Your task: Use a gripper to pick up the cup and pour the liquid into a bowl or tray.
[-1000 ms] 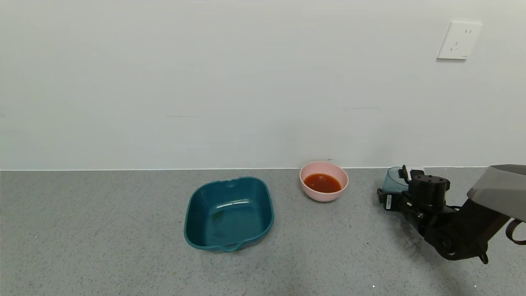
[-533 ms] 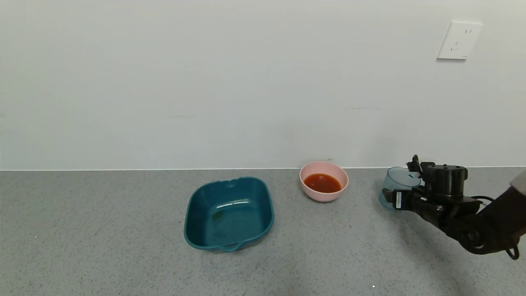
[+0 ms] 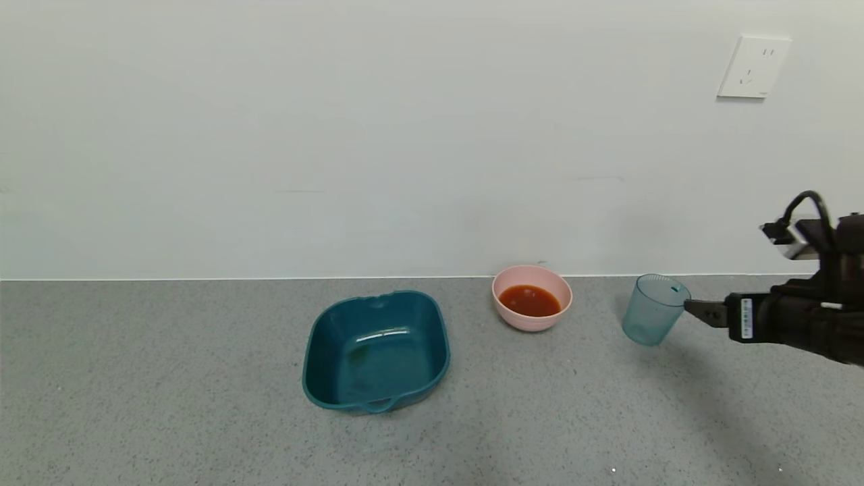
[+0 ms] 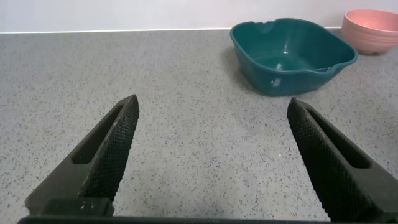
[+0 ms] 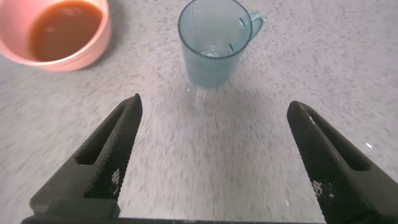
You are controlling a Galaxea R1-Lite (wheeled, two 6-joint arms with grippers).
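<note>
Left gripper [image 4: 211, 155]: I see its jaws spread wide over bare grey countertop [image 4: 186, 124], holding nothing; it does not appear in my head view.

Teal tray [image 4: 292, 53]: ahead of the left jaws and off toward the right finger's side, well apart from them; from the head view [image 3: 376, 349] it sits on the counter, with no liquid that I can make out in it.

Right gripper [image 5: 214, 158]: I see its jaws wide apart and holding nothing, well above the counter. In the head view it reaches in from the right edge [image 3: 702, 312], with one fingertip just beside the cup's rim; I cannot tell whether it touches.

Cup [image 5: 214, 43]: ahead of the right jaws and roughly centred between them, apart from both fingers, standing upright on the counter and looking empty inside. The wrist view shows a small tab at its rim. In the head view [image 3: 653, 310] it stands between the gripper and the bowl.

Pink bowl [image 5: 56, 31]: beyond the cup and off toward the left finger's side of the right jaws, near the cup but not touching it; seen from the head [image 3: 532, 298], close to the wall [image 3: 405, 135].

Liquid [image 5: 64, 30]: reddish-brown, pooled inside the pink bowl.

Wall socket [image 3: 754, 66]: high on the wall, above the right gripper.
</note>
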